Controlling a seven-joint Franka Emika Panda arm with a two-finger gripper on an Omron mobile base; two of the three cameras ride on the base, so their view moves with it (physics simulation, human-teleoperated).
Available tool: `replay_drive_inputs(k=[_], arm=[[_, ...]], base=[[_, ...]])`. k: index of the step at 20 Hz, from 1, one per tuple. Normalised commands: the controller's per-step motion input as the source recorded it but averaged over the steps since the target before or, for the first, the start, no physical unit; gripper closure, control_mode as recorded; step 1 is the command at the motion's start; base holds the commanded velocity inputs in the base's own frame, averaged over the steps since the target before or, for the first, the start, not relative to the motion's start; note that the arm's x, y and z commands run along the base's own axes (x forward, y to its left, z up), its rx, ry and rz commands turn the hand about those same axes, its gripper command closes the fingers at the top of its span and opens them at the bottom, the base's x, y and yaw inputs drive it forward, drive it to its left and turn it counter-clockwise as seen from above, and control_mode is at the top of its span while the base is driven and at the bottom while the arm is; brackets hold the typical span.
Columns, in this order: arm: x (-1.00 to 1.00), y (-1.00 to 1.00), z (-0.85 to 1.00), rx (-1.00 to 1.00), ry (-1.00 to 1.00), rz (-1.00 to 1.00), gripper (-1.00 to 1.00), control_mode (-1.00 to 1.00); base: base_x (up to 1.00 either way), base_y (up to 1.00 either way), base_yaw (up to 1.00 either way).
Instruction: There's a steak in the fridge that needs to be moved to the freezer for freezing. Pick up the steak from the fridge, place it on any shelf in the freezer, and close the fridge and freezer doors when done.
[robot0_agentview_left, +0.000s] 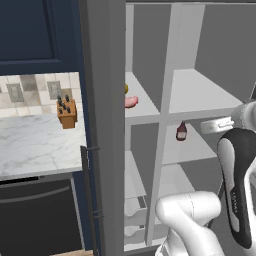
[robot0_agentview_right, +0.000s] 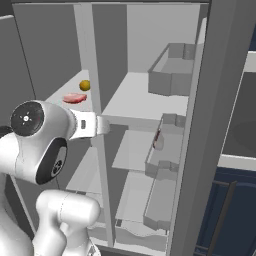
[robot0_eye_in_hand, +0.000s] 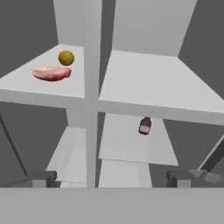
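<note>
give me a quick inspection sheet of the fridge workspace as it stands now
surface: white shelf of the wider section is bare; the narrow shelf beside it carries two items
job's things: steak lies flat on the narrow left shelf, with the yellow fruit close behind it; both doors stand open
clutter: dark brown bottle upright on the lower wide shelf; knife block on the marble counter
grippers: gripper empty, fingers spread wide, held back from the shelves
cables: nothing seen
surroundings: grey bins on the open door's inside, navy cabinets, dark oven front
</note>
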Motion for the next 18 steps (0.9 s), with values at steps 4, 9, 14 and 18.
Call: replay_drive_inputs(k=[4,9,14,18], arm=[[-0.61,-0.05,-0.14,0.06,-0.04,-0.25,-1.00,-1.00],[-0.42,0.00,0.00,0.00,-0.02,-0.29,-1.00,-1.00],[-0.47,-0.25,0.00,0.05,-0.01,-0.02,-1.00,-1.00],[-0.63,-0.22,-0.02,0.05,-0.03,0.06,-1.00,-1.00]], base=[[0.00,0.00,0.00],[0.00,0.00,0.00],[0.00,0.00,0.00],[0.00,0.00,0.00]])
